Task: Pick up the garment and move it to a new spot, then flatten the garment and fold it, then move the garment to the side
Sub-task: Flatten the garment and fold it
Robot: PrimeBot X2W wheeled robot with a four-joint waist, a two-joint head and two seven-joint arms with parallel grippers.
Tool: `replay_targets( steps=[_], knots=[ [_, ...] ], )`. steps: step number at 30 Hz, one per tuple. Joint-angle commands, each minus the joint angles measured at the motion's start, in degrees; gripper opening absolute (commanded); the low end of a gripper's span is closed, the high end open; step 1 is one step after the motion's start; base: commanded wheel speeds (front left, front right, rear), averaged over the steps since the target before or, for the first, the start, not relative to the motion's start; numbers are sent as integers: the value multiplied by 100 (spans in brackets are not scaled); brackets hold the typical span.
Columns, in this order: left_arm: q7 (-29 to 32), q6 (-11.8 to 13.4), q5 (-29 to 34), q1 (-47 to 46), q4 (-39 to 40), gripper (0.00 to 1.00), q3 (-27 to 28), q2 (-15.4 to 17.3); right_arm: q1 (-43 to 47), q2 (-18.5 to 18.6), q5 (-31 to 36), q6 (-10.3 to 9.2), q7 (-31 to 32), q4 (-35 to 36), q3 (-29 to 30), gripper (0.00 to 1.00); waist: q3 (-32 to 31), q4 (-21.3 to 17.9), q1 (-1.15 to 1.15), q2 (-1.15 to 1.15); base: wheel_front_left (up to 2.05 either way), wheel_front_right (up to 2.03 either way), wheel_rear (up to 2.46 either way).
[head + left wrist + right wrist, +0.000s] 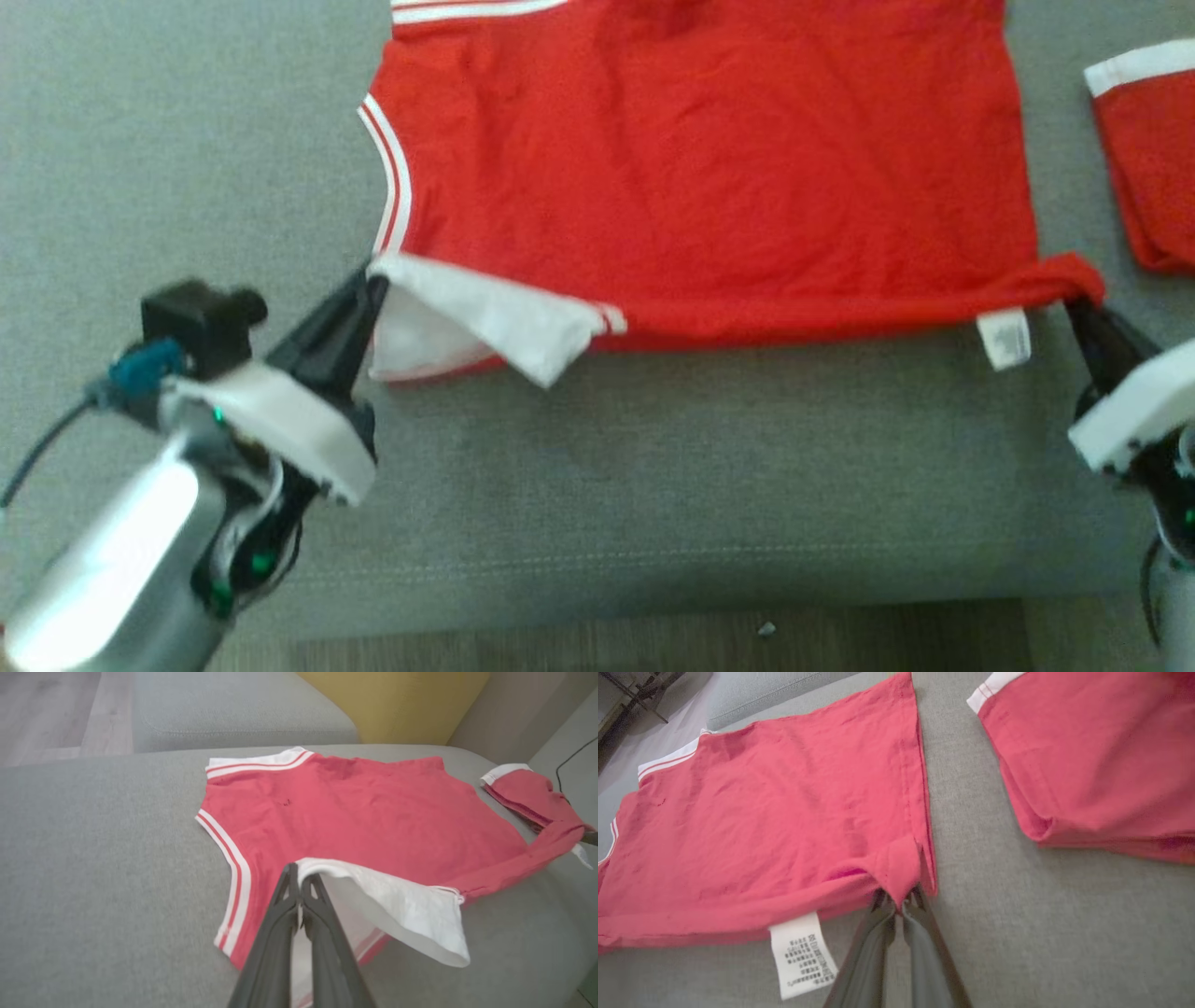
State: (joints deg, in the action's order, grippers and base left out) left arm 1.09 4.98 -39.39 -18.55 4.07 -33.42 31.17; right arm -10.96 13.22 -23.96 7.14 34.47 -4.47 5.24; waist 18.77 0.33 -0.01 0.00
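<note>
The grey sofa cushion (653,485) carries everything. The garment (709,168) lies spread on it, from the head view's centre up to 12 o'clock, its near hem toward 6. A second red cloth (1153,168) sits apart at 2 o'clock. The left tool (373,285), at 8 o'clock, is clenched on the near-left corner, where the white panel (485,322) flips over. The right tool (1078,303), at 4 o'clock, is clenched on the bunched near-right corner, just beside the tag (1005,338). The cloth looks light, limp and quick to wrinkle, so corners and hems are likely the best holds.
</note>
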Motion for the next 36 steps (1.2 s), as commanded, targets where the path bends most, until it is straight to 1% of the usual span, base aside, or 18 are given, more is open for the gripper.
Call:
replay_targets(
  steps=[1,3,11,12,13,14,15,17,20,21,22,24,29,33,34,36],
  knots=[
    [-82,-56,63,-437,-15,0,254,77,-247,82,54,35,-68,106,-121,0,168,9,1,0,0,0,0],
    [-131,-87,90,-573,-131,0,260,28,-364,79,66,35,-87,51,-146,0,224,13,1,0,0,0,0],
    [-626,-400,416,-1589,-1152,0,215,-286,-1196,106,169,35,-448,-444,-322,0,674,14,1,0,0,0,0],
    [-691,-419,455,-1681,-1281,0,204,-327,-1269,116,223,35,-534,-511,-344,24,714,14,1,0,0,0,0],
    [-746,-439,476,-1749,-1407,29,191,-371,-1332,110,268,35,-626,-581,-351,65,746,13,1,0,0,0,0],
    [-799,-452,499,-1804,-1520,93,179,-407,-1385,100,293,35,-730,-630,-377,100,770,13,1,0,0,0,0],
    [-860,-451,522,-1841,-1616,100,173,-441,-1425,73,282,35,-836,-676,-389,100,784,11,1,0,0,0,0],
    [-963,-455,537,-1846,-1739,100,155,-495,-1467,46,247,35,-1057,-723,-431,100,791,10,1,0,0,0,0],
    [-1140,-398,521,-1712,-1784,100,181,-535,-1399,22,181,35,-1512,-722,-415,100,722,9,1,0,0,0,0],
    [-1199,-356,490,-1621,-1760,100,214,-548,-1337,-3,138,35,-1640,-722,-394,100,684,3,1,0,0,0,0],
    [-1286,-243,411,-1370,-1674,100,285,-571,-1159,-49,76,35,-1839,-705,-387,100,600,-8,1,0,0,0,0],
    [-1325,-119,320,-1040,-1561,100,320,-593,-942,-131,25,35,-2005,-655,-412,100,510,-20,1,0,0,0,0],
    [-1270,192,61,-228,-1419,100,326,-682,-461,-385,-39,35,-2345,-521,-538,100,328,-51,1,0,0,0,0],
    [-1187,392,-18,61,-1583,100,310,-734,-265,-555,-92,35,-2480,-518,-647,100,209,-93,1,0,0,0,0],
    [-1171,418,-36,75,-1650,100,314,-750,-242,-579,-95,35,-2495,-528,-677,100,183,-107,1,0,0,0,0],
    [-1130,394,-118,61,-1787,100,321,-799,-222,-608,-110,35,-2510,-557,-712,100,148,-135,1,0,0,0,0]
  ],
)
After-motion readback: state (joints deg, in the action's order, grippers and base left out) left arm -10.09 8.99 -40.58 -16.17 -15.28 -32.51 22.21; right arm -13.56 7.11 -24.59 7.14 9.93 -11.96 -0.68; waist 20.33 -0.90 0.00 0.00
